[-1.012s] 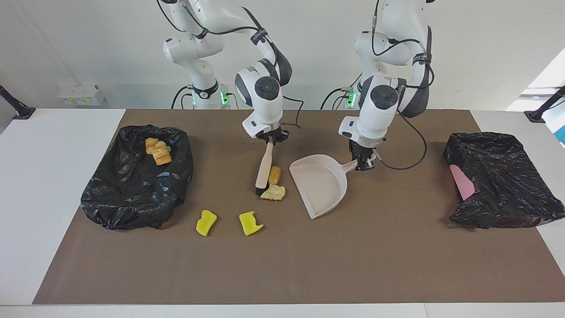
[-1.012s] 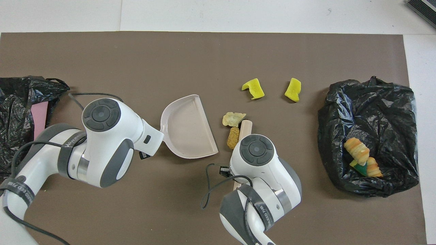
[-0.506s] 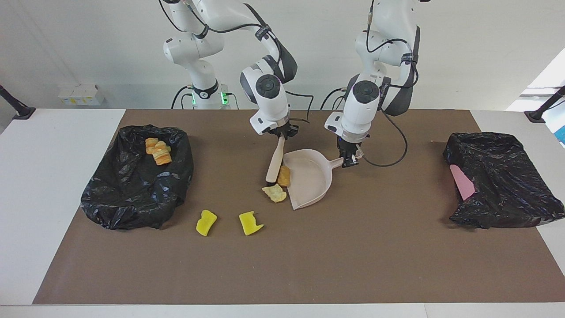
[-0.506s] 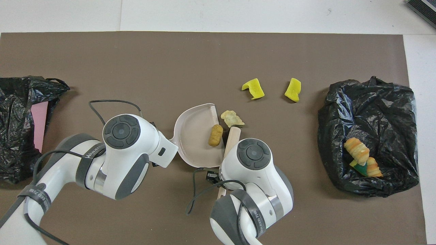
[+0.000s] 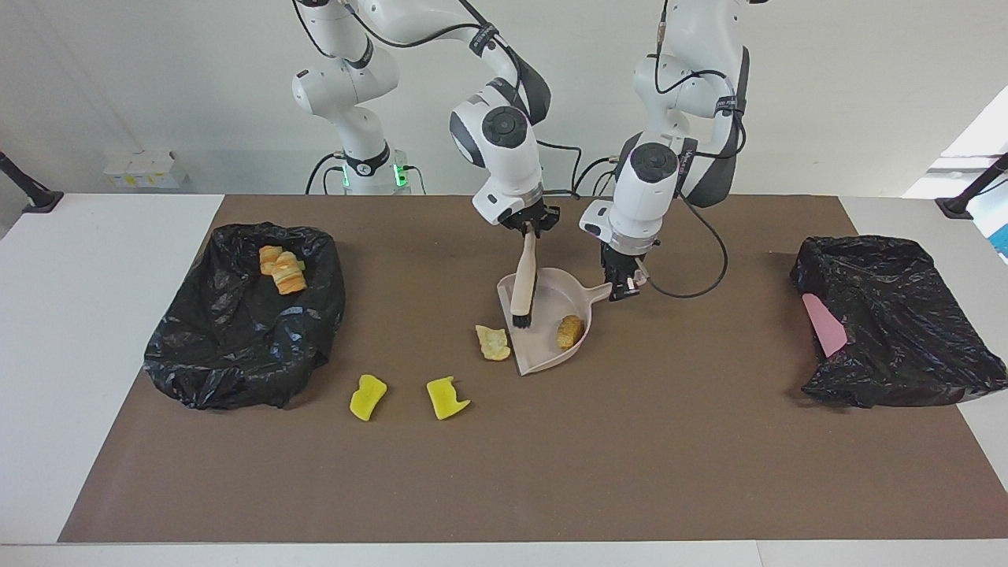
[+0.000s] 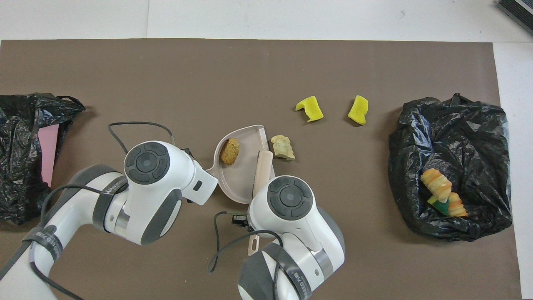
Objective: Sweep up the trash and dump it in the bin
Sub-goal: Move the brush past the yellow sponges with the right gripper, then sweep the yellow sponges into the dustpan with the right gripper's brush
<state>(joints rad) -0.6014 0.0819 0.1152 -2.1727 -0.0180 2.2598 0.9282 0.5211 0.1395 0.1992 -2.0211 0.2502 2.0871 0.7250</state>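
My right gripper [image 5: 529, 228] is shut on the handle of a beige brush [image 5: 522, 285], whose black bristles rest inside the pink dustpan [image 5: 543, 346]. My left gripper [image 5: 627, 289] is shut on the dustpan's handle. One tan chunk of trash [image 5: 569, 331] lies in the pan [image 6: 243, 173]. A pale chunk [image 5: 494, 343] sits on the mat just outside the pan's open edge. Two yellow chunks [image 5: 368, 396] [image 5: 446, 398] lie farther from the robots. The bin, a black bag [image 5: 236, 331] at the right arm's end, holds orange chunks [image 5: 282, 270].
A second black bag [image 5: 890, 331] with a flat pink piece [image 5: 823, 324] sits at the left arm's end. A brown mat [image 5: 630, 457] covers the table. In the overhead view both wrists hide the grippers, and the brush [image 6: 263, 173] pokes out over the pan.
The left arm slid the dustpan toward the right arm's end, up to the chunks. The brush swept the tan chunk into the pan, and its bristles moved in over the pan.
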